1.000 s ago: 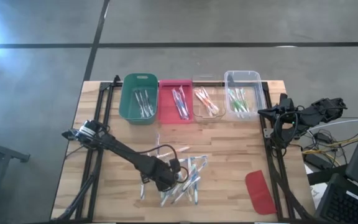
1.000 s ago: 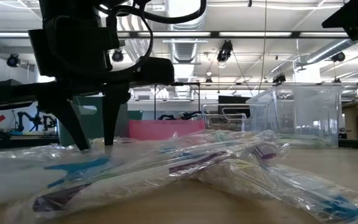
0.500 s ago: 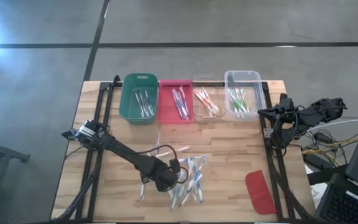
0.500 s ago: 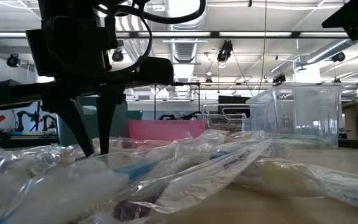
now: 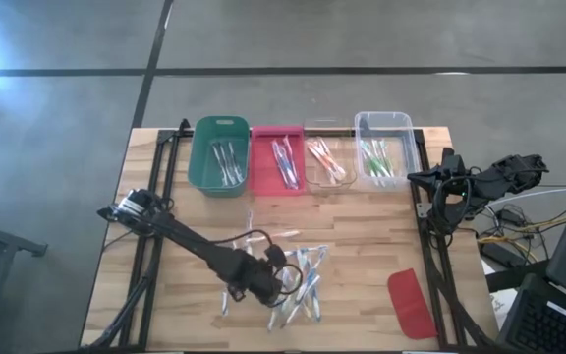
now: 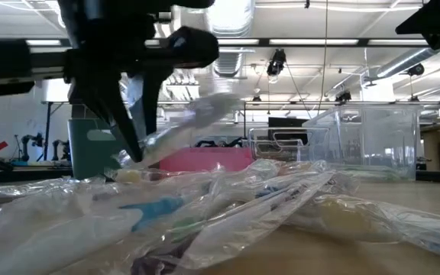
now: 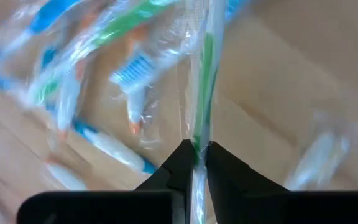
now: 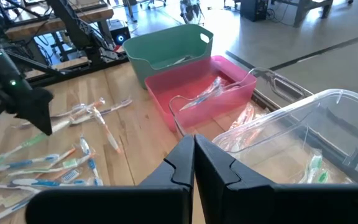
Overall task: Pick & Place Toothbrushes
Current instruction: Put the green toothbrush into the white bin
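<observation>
Toothbrushes [image 5: 298,285] — location?
— Loose pile of wrapped units on the wooden table [image 5: 362,226], near the front edge at centre. Further units lie sorted in four containers along the far edge: green bin [image 5: 220,155], pink tray [image 5: 280,157], a clear tray [image 5: 326,157] and a taller clear bin [image 5: 384,147].

Left gripper [image 7: 196,163] — state?
— Fingers clamped on one green-accented toothbrush [image 7: 205,74] in a clear wrapper. The low view shows this unit raised above the pile, tilted, with its far end higher. The left arm reaches diagonally across the table to the pile.

Right gripper [image 8: 194,163] — state?
— Fingers together, nothing between them. The right arm waits folded at the right edge of the table, beside the taller clear bin; its camera faces the row of containers.

Other items on the table?
— A flat red lid [image 5: 411,303] at the front right corner, well apart from the pile.
</observation>
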Motion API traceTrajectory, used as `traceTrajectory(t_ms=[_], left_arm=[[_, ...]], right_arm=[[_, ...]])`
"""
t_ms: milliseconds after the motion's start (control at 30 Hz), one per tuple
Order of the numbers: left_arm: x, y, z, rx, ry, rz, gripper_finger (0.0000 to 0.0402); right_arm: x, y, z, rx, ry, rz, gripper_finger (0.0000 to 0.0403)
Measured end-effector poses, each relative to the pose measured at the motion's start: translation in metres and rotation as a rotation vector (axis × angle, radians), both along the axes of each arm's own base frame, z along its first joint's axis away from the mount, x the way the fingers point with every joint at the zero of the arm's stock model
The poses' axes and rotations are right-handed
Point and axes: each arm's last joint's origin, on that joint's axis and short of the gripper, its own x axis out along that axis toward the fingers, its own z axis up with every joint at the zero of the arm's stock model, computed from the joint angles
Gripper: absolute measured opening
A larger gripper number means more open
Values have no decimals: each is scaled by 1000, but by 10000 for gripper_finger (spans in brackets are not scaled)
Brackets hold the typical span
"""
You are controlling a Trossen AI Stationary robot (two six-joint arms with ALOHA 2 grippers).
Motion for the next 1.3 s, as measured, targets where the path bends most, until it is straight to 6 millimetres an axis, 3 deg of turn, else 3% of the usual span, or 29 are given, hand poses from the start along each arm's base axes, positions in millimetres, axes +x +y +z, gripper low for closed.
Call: traceTrajectory(t_ms=[267, 533, 767, 1000, 1167, 1300], left_arm=[[-4, 2, 1, -202, -4, 573, 37], [-19, 0, 15, -177, 109, 789, 37], [-15, -10, 20, -109, -82, 744, 37], [21, -25, 38, -229, -448, 502, 37], [42, -19, 51, -273, -652, 419, 37], [51, -9, 46, -313, -773, 388, 37]], right_arm=[[0, 0, 0, 0, 0, 0, 8], [0, 0, 0, 0, 0, 0, 8], [0, 0, 0, 0, 0, 0, 8], [0, 0, 0, -21, 5, 3, 8], [0, 0, 0, -22, 6, 2, 8], [0, 0, 0, -22, 6, 2, 8]])
